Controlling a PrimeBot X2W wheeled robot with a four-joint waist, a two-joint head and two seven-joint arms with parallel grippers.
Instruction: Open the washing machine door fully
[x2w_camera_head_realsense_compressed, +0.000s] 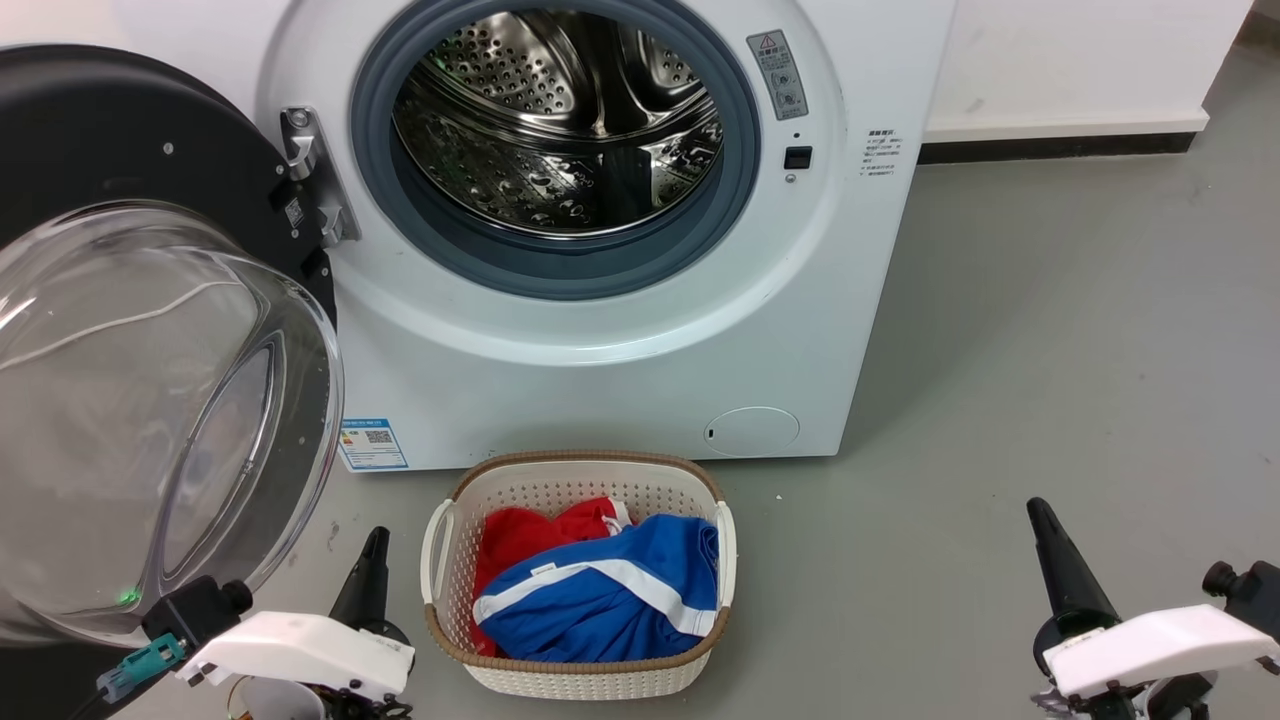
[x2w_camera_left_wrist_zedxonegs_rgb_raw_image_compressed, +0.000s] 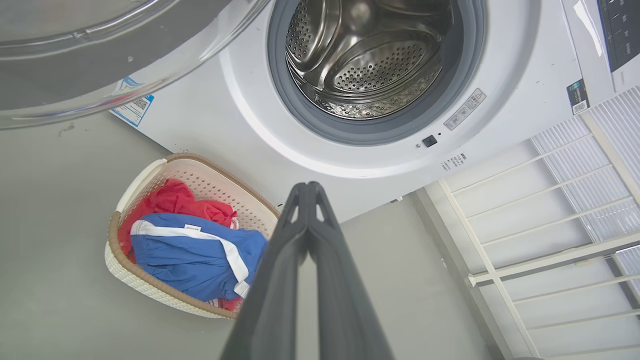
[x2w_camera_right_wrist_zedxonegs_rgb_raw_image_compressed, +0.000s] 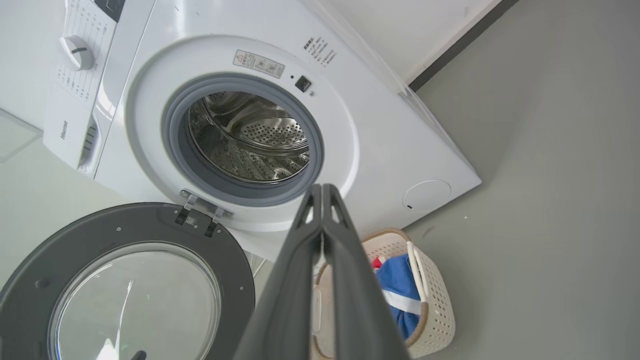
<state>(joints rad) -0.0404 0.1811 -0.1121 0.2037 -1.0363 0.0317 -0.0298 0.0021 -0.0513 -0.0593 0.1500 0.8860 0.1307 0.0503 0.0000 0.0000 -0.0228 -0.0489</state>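
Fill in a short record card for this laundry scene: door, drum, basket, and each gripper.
Door: washing machine door swung wide open on its hinge, at the left of the head view
Drum: drum uncovered, perforated steel in view
Basket: basket on the floor before the washing machine, holding a red garment and a blue garment
Left gripper: left gripper shut, holding nothing
Right gripper: right gripper shut, holding nothing
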